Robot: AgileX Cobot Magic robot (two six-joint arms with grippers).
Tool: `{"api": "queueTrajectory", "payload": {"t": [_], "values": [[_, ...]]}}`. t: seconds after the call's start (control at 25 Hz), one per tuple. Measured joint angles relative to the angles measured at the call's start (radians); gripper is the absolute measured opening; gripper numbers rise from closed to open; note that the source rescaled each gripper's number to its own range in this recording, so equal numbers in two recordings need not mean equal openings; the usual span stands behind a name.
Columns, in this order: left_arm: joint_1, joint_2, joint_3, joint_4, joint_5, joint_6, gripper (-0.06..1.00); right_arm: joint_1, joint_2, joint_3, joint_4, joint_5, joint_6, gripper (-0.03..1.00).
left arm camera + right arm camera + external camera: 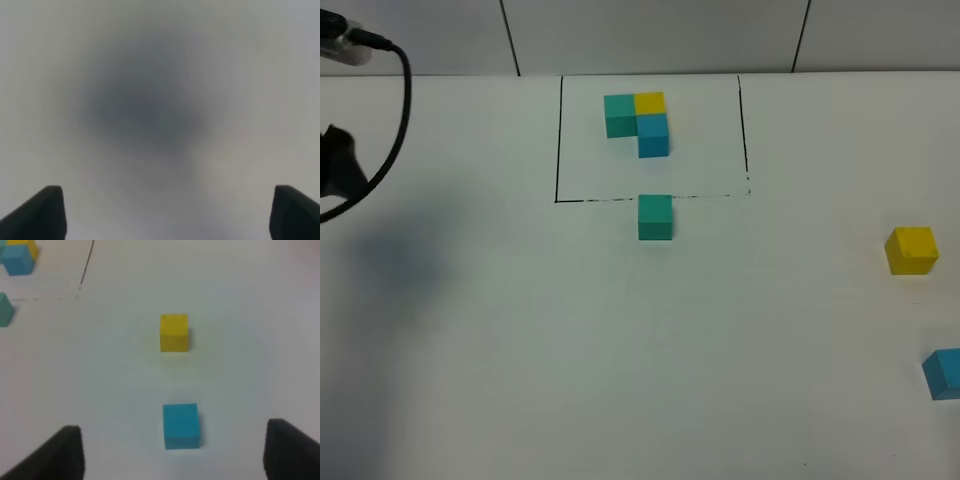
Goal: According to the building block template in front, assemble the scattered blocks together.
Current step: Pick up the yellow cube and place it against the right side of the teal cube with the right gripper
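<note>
The white surface carries a black outline at its far side. Inside it sits the template: green and yellow cubes side by side, with blue in front of the yellow. The left hand is spread wide and empty over a blurred patch. The right hand is released and grips nothing. The green cube sits against the outline's near line, outside it. The yellow cube and blue cube lie well to the right, apart from each other, with the blue just ahead of the right hand.
</note>
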Motion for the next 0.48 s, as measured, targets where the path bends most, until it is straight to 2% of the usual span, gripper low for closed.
{"api": "queueTrajectory", "payload": {"t": [0.28,0.48], "values": [[0.000,-0.418,0.234,0.128,0.004,-0.151,1.00,0.000,0.000,0.000,0.000,0.000,0.000,0.51],[-0.015,-0.696,0.363,0.141,0.000,-0.205,0.98,0.000,0.000,0.000,0.000,0.000,0.000,0.51]]}}
